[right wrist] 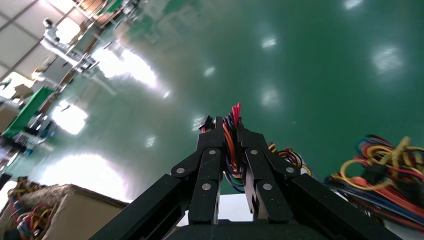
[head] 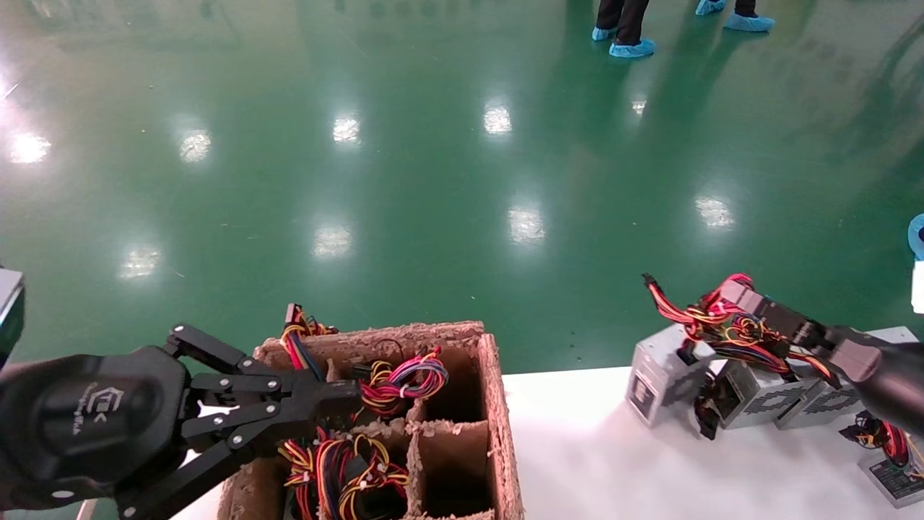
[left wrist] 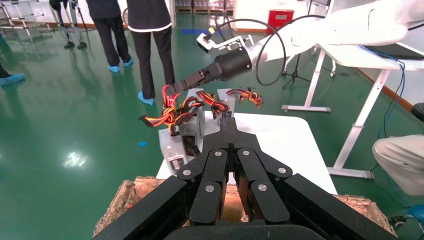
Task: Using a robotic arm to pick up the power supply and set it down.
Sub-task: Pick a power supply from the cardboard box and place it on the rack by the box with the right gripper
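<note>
My right gripper (head: 729,292) (right wrist: 229,125) is shut on the red, yellow and black wire bundle (head: 729,325) (right wrist: 227,145) of a grey power supply (head: 660,375) (left wrist: 192,132). That box stands at the white table's far edge, below the gripper; whether it is off the surface I cannot tell. My left gripper (head: 354,390) (left wrist: 227,117), on the arm with the TEK-marked wrist, is shut with nothing in it. It hovers over the brown divided cardboard box (head: 498,404).
More grey power supplies (head: 765,397) lie side by side on the white table (head: 592,448), another (head: 895,469) at its right edge. Wire bundles (head: 401,379) fill some box compartments. People in blue shoe covers (head: 632,49) stand far off on the green floor.
</note>
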